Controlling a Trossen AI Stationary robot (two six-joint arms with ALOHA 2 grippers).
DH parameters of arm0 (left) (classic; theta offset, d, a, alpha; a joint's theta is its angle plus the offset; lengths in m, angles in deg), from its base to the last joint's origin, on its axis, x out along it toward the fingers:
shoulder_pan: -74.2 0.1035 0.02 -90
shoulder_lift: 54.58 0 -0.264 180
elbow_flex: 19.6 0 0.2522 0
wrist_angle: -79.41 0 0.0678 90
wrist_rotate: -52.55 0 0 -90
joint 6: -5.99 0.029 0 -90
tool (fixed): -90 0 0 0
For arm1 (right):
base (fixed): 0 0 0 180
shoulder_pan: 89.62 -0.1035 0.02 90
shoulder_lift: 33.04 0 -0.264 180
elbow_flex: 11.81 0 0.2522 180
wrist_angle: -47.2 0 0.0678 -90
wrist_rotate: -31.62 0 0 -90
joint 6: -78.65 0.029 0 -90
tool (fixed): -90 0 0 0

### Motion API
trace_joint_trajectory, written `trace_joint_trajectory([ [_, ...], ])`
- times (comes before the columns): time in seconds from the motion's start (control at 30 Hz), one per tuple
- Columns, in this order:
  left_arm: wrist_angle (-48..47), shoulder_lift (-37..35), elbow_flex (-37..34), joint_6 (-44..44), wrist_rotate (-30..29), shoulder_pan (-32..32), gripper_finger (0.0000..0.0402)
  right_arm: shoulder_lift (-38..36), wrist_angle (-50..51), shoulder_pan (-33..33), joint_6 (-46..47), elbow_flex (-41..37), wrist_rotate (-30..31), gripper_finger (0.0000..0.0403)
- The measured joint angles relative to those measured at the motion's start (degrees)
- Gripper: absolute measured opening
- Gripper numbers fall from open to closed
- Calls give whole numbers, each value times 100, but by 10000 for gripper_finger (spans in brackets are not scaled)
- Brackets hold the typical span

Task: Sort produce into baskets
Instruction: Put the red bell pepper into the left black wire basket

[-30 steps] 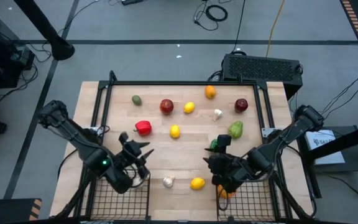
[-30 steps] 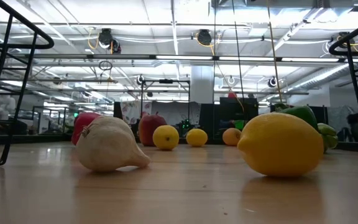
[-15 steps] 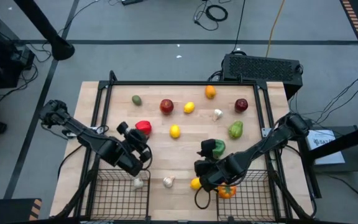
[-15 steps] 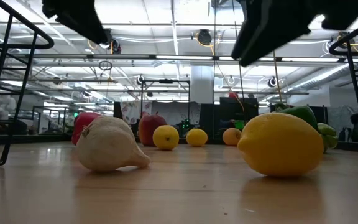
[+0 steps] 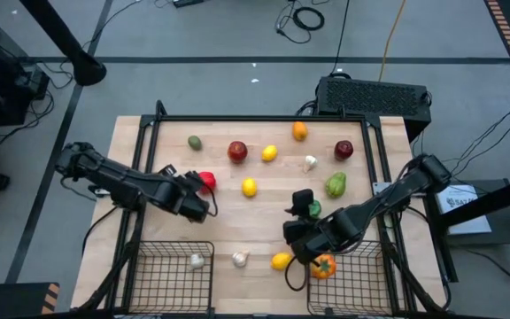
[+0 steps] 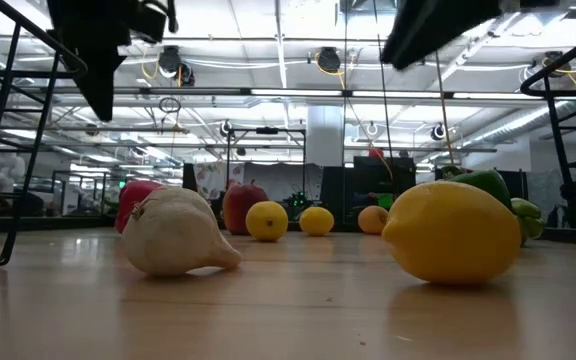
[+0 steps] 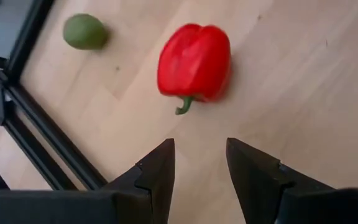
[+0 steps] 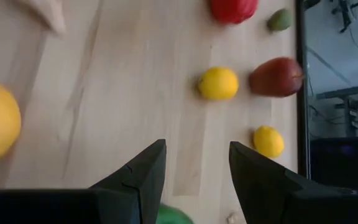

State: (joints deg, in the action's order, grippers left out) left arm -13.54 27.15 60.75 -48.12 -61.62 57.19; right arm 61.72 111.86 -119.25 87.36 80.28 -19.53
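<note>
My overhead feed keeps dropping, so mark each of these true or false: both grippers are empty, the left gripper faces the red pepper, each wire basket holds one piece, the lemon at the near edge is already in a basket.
1. Both grippers are empty. True: the left gripper and the right gripper are open with nothing between the fingers.
2. The left gripper faces the red toy pepper. True.
3. Each basket holds one piece. True: a white garlic bulb in the left black wire-mesh basket, an orange tomato in the right black wire-mesh basket.
4. The yellow lemon at the near edge is in a basket. False: it lies on the wooden table between the baskets.
</note>
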Motion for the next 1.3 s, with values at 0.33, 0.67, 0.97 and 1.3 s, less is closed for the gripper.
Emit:
trace_joint_trajectory([
  [0.33, 374, -7, -204, 1525, 1119, 1005, 152, -358, -442, -91, 165, 4, -269, 168],
  [0.67, 855, -131, -966, 2011, 1219, 1472, 200, -358, -412, -296, 279, 2, -917, 168],
  [0.97, 1973, -125, -1649, 2454, 1235, 1765, 208, -358, -441, -317, 296, 2, -892, 168],
  [1.3, 2398, -125, -1923, 2760, 1045, 2077, 207, -358, -666, -295, 154, 2, -879, 168],
])
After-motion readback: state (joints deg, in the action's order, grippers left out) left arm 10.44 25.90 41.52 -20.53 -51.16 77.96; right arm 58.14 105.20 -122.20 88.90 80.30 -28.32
